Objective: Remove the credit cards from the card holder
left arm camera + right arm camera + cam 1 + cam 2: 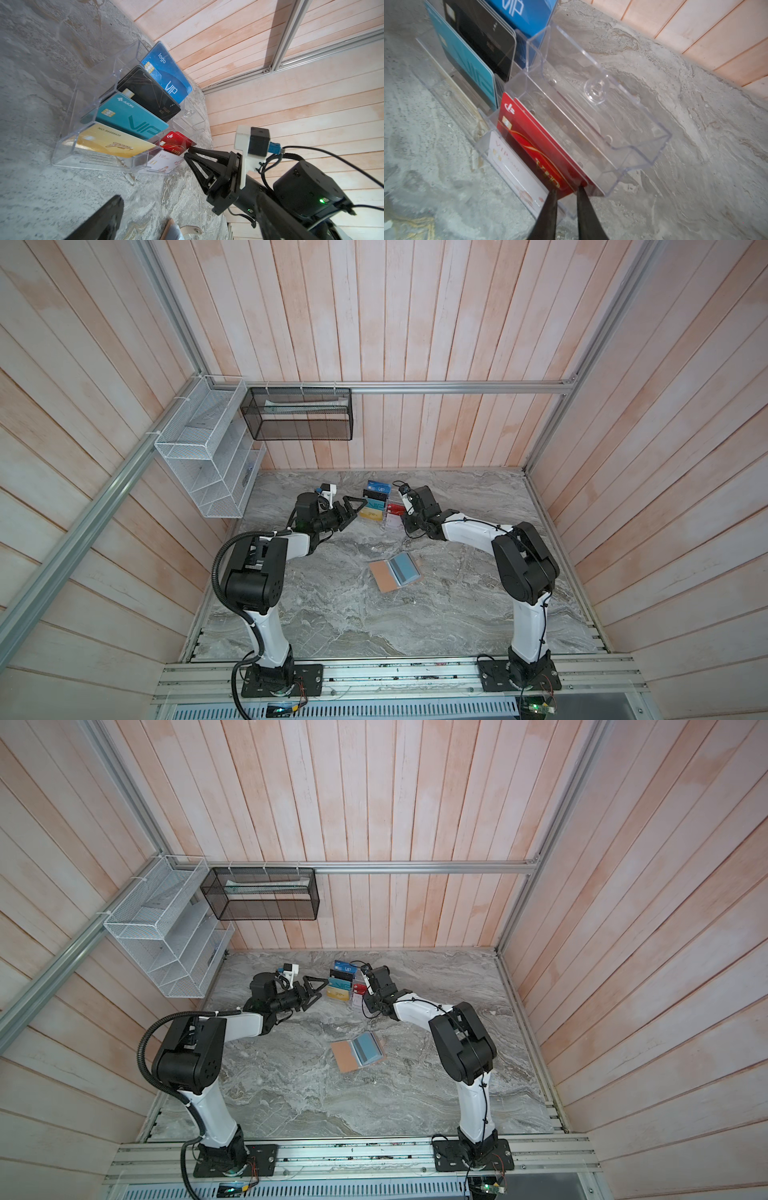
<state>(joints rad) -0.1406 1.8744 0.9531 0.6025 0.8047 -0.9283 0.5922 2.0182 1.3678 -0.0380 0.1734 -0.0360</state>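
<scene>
Pincer on the right arm (566, 188) is drawn nearly together on the lower edge of the red cards (529, 141), and it looks to us to be nipping them where they lean in a slot of the clear acrylic stand (643, 145). We take that edge hold as not the only one on offer, since the cards' long top edge is free too.

The left pincer (352, 512) hangs spread wide just beside the stand's other end, holding nothing. We judge it is waiting, or ready to steady the stand.

The card holder (384, 577) lies open and flat on the worktop (332, 614), well apart from both arms and nearer their bases. A blue-grey card (406, 570) shows in its sleeve page, so that one is not yet out.

A white card (512, 172) stands just in front of the red pair and a clear slot wall rises behind, crowding the fingers. In the neighbouring column lean a gold card (108, 143), teal card (128, 120), black card (149, 93) and blue card (166, 68). The white wire basket (199, 464) and black mesh basket (299, 414) hang on the walls, well out of the way.
</scene>
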